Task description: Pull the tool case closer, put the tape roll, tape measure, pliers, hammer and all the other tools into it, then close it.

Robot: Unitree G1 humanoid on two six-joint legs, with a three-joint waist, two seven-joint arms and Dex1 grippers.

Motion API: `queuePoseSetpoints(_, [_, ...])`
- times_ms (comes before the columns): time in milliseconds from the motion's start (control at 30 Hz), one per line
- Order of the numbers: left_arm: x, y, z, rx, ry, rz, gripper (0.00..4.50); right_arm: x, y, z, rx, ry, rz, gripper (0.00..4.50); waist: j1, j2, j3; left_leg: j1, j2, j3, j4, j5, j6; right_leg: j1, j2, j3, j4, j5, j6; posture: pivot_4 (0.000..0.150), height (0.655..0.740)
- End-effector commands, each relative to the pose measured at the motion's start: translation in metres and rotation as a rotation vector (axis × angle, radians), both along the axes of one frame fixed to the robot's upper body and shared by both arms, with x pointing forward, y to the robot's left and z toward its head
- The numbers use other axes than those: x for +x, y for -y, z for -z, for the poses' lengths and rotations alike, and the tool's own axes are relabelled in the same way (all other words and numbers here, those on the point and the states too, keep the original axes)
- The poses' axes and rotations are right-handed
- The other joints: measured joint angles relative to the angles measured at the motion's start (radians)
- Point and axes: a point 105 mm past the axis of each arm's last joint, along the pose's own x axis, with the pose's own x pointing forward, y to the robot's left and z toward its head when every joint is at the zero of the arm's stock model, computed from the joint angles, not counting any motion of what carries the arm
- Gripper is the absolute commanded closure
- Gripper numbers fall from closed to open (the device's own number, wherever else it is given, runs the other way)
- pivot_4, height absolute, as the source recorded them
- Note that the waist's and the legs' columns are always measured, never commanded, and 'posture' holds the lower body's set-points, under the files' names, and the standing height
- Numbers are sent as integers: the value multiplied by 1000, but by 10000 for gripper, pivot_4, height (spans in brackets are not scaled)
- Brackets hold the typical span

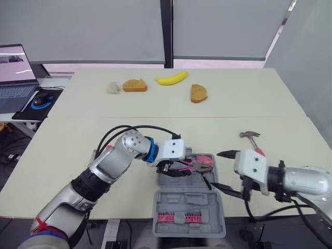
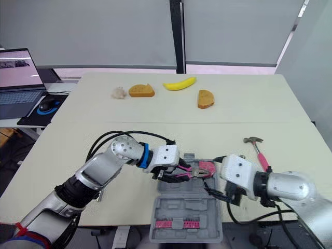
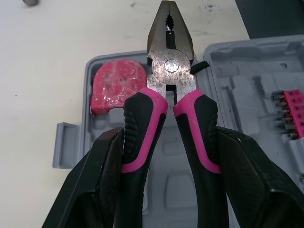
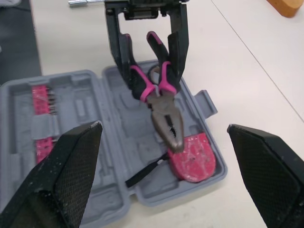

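The grey tool case (image 1: 188, 201) lies open at the table's front edge, with a strip of pink bits (image 1: 173, 217) in its near half. A red tape measure (image 3: 116, 85) sits in a corner of its far half. My left gripper (image 1: 174, 168) is shut on the pink-and-black handles of the pliers (image 3: 170, 71) and holds them just above the far half, nose towards the tape measure. My right gripper (image 1: 220, 170) stands open and empty to the right of the case. The pink-handled hammer (image 1: 252, 137) lies on the table beyond my right gripper.
A banana (image 1: 171, 79), two bread pieces (image 1: 135, 85) (image 1: 198, 93) and a small white lump (image 1: 113, 87) lie at the far side of the table. A laptop (image 1: 15, 72) and a mouse (image 1: 41, 97) sit on a desk to the left. The case overhangs the front edge.
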Motion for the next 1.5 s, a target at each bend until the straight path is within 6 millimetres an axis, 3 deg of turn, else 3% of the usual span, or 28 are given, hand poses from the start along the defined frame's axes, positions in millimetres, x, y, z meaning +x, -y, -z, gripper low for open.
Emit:
queuePoseSetpoints(33, [3, 2, -8, 5, 36, 12, 19243, 7, -10, 13, -53, -30, 18, 0, -1, 0, 0, 0, 0, 0, 0, 0, 0, 0, 0, 0, 0, 0, 0, 1500, 7400])
queuePoseSetpoints(300, [2, 2, -4, 27, 48, 20, 19245, 24, -35, 33, -132, -49, -16, 0, -1, 0, 0, -3, -1, 0, 2, 1, -2, -2, 0, 1, 0, 0, 0, 1500, 7400])
queuePoseSetpoints(567, [1, 4, -2, 28, 56, 27, 19247, 31, -42, 39, -165, -52, -46, 0, 0, 0, 0, -3, -1, -1, 4, 0, 0, -2, 0, 0, 1, 0, 0, 1500, 7400])
queuePoseSetpoints(667, [1, 4, -2, 32, 59, 28, 19247, 32, -43, 39, -171, -42, -58, 5888, 0, 0, 0, -3, -1, -1, 4, 0, 0, -2, 0, 0, 1, 0, 0, 1500, 7400])
queuePoseSetpoints(800, [1, 2, -2, 40, 68, 28, 19248, 32, -44, 38, -185, -17, -77, 19516, -2, 0, 0, -3, -1, -1, 4, 0, 0, -2, 0, 0, 1, 0, 0, 1500, 7400])
queuePoseSetpoints(967, [1, 0, 0, 54, 69, 30, 19251, 32, -48, 36, -179, 2, -96, 30712, -2, 0, 0, -3, -1, -1, 5, 0, 0, -2, 0, 0, 1, 0, 0, 1500, 7400])
queuePoseSetpoints(1233, [-5, -4, 3, 81, 47, 90, 19276, 31, -48, 36, -176, 14, -111, 32401, -2, 0, 0, -3, -1, -1, 6, 0, 0, -2, 0, 0, 2, 0, 0, 1500, 7400])
queuePoseSetpoints(1433, [5, -16, -10, 42, 75, 66, 265, 31, -44, 30, -176, 38, -136, 32401, -2, 0, 0, -4, -1, -1, 8, 0, 0, -2, 0, 0, 2, 0, 0, 1500, 7400])
queuePoseSetpoints(1500, [2, -30, -18, 3, 68, 70, 0, 29, -42, 27, -167, 30, -145, 32401, -4, 0, 0, -4, -1, -2, 9, 0, 0, -3, 0, 0, 3, 0, 0, 1500, 7400])
